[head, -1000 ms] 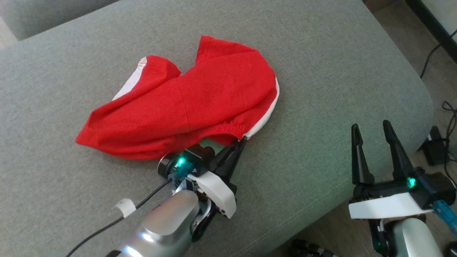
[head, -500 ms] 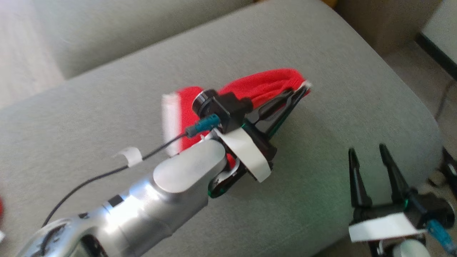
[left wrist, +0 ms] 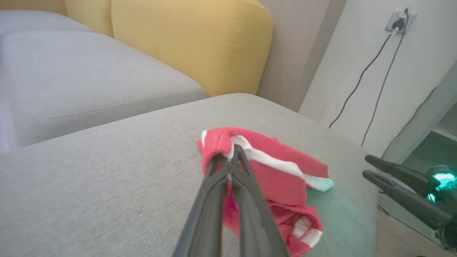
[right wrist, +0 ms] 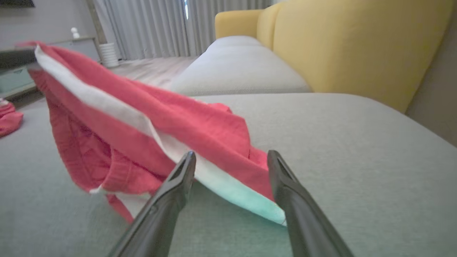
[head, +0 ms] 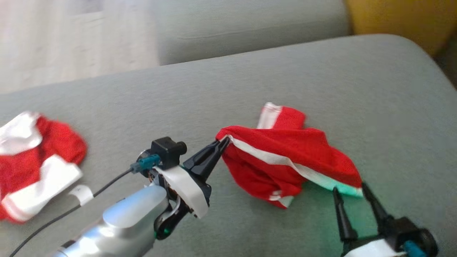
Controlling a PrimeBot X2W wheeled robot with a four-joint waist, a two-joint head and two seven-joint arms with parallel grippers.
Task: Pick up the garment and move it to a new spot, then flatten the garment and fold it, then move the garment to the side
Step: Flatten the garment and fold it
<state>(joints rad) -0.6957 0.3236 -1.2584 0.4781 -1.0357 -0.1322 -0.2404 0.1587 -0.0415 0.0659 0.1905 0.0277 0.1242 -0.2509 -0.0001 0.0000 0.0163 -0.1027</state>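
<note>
A broad grey sofa cushion (head: 250,82) carried the work, with a yellow backrest (left wrist: 192,46) behind it. In the centre of the head view the left pincer (head: 224,142) was pressed together on the white-striped hem of the red garment (head: 285,157), holding that corner up off the cushion. From the pinch the cloth ran toward the right and slightly down the frame, its long axis following the white stripe. It ended in a pale corner resting on the cushion at the lower right. The right pincer (head: 350,189) stood spread and empty just below that corner, fingers pointing up at it. In the right wrist view the stripe's end showed just beyond and between its two fingers. The free end was therefore the right arm's to take, probably with a short reach forward. A second red-and-white garment (head: 32,164) lay well apart at the far left edge.
</note>
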